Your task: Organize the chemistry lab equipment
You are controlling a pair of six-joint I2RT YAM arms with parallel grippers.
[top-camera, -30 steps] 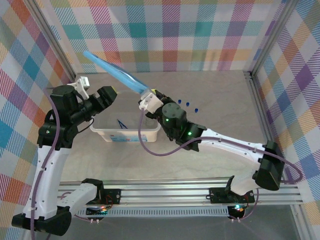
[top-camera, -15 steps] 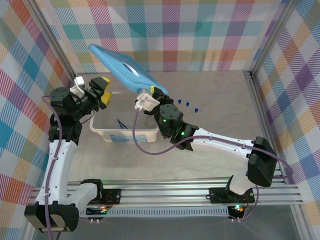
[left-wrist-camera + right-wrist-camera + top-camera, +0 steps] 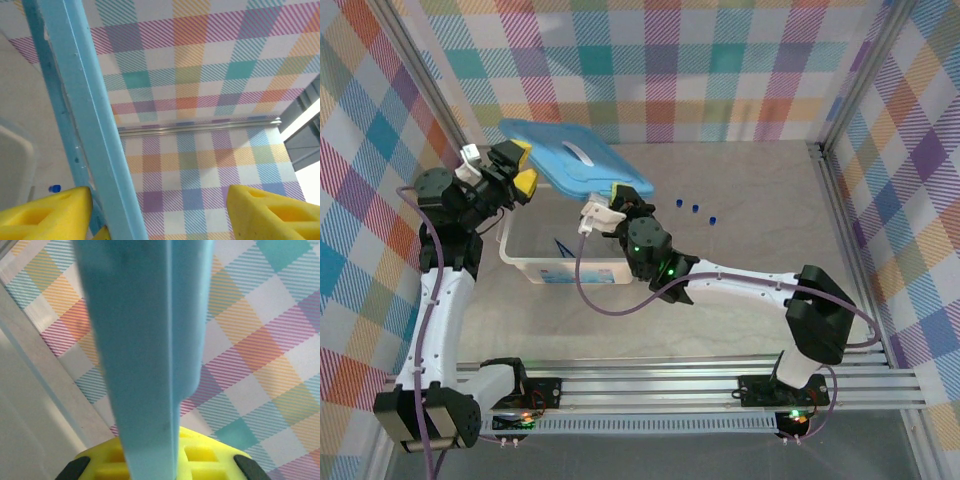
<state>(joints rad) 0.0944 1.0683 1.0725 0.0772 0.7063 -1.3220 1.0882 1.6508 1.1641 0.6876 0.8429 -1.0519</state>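
My right gripper (image 3: 617,192) is shut on the near right corner of the flat blue lid (image 3: 570,155), holding it raised and tilted over the back of the translucent box (image 3: 525,262). In the right wrist view the lid (image 3: 145,340) rises straight out of the gripper's (image 3: 150,465) yellow pads. My left gripper (image 3: 518,168) stands open at the lid's left edge. In the left wrist view that edge (image 3: 85,115) runs between the fingers, close to the left finger (image 3: 45,215). Dark blue tweezers (image 3: 563,248) lie inside the box. Three small blue caps (image 3: 696,208) sit on the table to the right.
The checked cloth walls (image 3: 660,60) and metal frame posts (image 3: 840,200) enclose the table at the back and on both sides. The box's rim (image 3: 15,150) and one blue cap (image 3: 55,189) show low on the left of the left wrist view.
The right gripper swung the lid from steeply tilted to flatter. The left gripper moved back and left to the lid's left edge.
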